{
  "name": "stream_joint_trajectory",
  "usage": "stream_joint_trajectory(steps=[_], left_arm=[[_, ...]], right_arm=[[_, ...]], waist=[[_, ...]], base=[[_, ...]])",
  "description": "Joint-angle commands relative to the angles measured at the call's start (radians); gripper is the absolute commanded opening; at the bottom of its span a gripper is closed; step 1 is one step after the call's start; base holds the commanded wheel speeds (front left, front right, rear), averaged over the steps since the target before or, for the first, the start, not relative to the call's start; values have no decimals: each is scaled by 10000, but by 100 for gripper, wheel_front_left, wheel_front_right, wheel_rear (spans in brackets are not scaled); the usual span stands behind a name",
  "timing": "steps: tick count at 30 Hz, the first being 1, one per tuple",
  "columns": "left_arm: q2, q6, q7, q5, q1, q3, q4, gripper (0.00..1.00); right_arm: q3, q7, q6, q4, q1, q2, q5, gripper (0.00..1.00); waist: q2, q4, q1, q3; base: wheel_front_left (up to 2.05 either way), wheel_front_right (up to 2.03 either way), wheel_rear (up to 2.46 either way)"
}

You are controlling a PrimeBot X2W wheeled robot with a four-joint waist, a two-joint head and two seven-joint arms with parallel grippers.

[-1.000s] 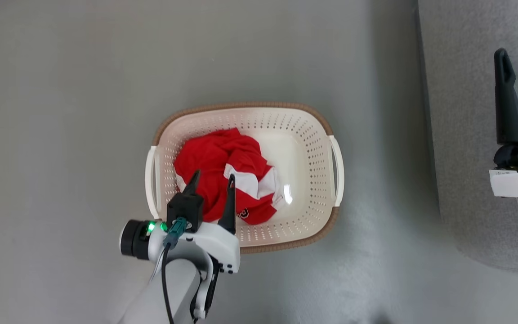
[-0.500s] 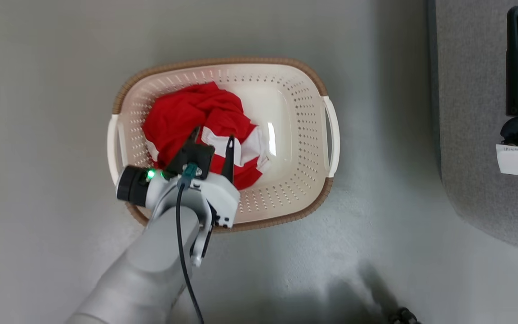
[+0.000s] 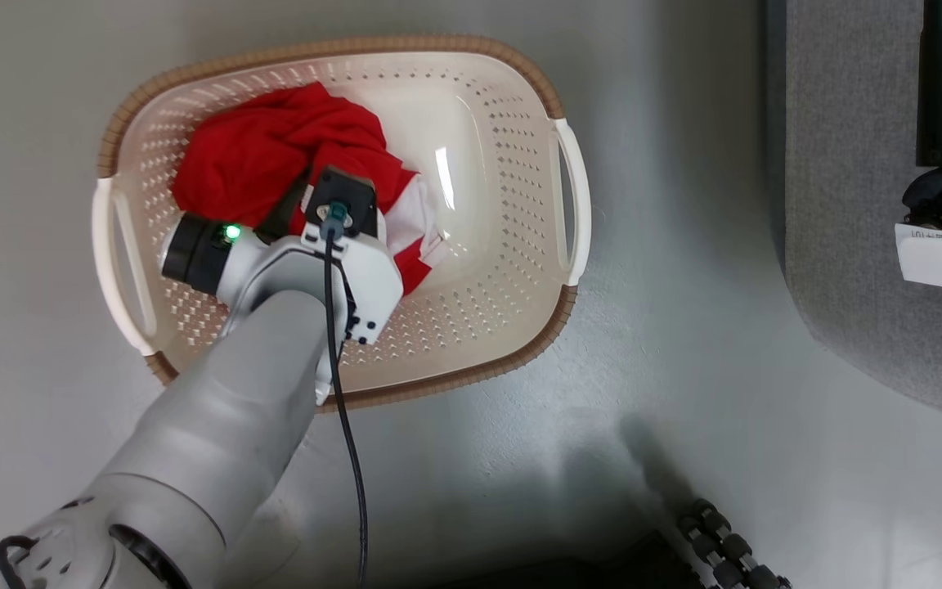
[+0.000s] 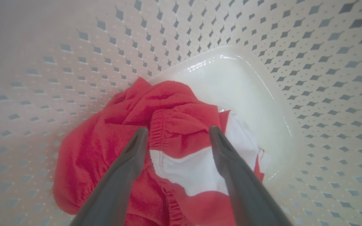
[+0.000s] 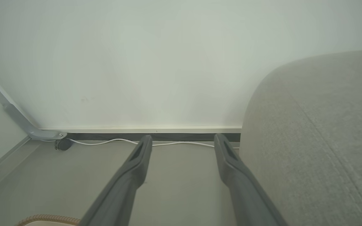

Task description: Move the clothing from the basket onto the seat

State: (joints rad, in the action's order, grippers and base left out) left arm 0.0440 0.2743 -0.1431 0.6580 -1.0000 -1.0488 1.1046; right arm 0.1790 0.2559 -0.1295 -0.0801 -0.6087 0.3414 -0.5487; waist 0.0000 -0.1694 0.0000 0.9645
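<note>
Clothing (image 3: pixel 250 155) in basket (image 3: pixel 512 213) (its left half); seat (image 3: pixel 847 204) right of basket, apart.

My head camera looks nearly straight down at the floor (image 3: pixel 684 368), taking in the whole basket (image 3: pixel 512 164) and, at the right, the sofa (image 3: pixel 847 204) edge. My left wrist camera sits close inside that basket, looking along my left gripper (image 4: pixel 176 135) at the red garment (image 4: pixel 174 103), which the head view shares. My right wrist camera sits low, facing the wall (image 5: pixel 168 62), with the sofa at its right and the basket rim at its bottom left.

Home living room: grey sofa (image 3: pixel 839 164), laundry basket (image 3: pixel 504 204), skirting board (image 5: pixel 156 129).
</note>
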Motion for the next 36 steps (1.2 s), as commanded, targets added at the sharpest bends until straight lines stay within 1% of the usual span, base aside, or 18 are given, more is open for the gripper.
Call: stream_joint_trajectory(steps=[1,4,10,16,19,21,22,24,29,36], left_arm=[[62,113,168,121,-144,-55,159,100],[62,173,377,190,-319,-205,365,100],[62,494,956,351,-659,-576,809,100],[62,825,1941,200,-858,-1240,1086,100],[62,906,2094,221,-922,-1405,1048,100],[62,923,2018,276,-939,-1446,988,100],[62,909,1957,334,-933,-1441,961,96],[62,833,1847,448,-906,-1441,940,0],[62,510,1485,729,-762,-1411,1179,0],[62,-24,584,1231,-291,-1188,1445,0]], right_arm=[[114,59,-12,-301,208,23,-86,100],[117,59,-12,-324,164,-19,-93,100],[89,59,-12,-404,116,-115,-112,100],[3,59,-12,-463,199,-94,-108,100],[-39,59,-12,-476,212,-109,-108,100],[-52,59,-12,-482,210,-130,-104,100],[-56,59,-12,-483,203,-141,-101,100],[-67,59,-12,-472,158,-157,-108,100],[-121,59,-12,-410,23,-212,-120,100],[-239,59,-12,-209,129,-150,-84,100]], waist=[[0,-186,0,277],[0,-255,0,396],[0,-411,0,660],[0,-414,0,740],[0,-410,0,759],[0,-413,0,754],[0,-418,0,750],[0,-441,0,743],[0,-501,0,554],[0,-422,0,-179]], base=[[0,0,0],[0,0,0],[0,0,0],[0,0,0],[0,0,0],[0,0,0],[0,0,0],[0,0,0],[0,0,0],[0,0,0]])
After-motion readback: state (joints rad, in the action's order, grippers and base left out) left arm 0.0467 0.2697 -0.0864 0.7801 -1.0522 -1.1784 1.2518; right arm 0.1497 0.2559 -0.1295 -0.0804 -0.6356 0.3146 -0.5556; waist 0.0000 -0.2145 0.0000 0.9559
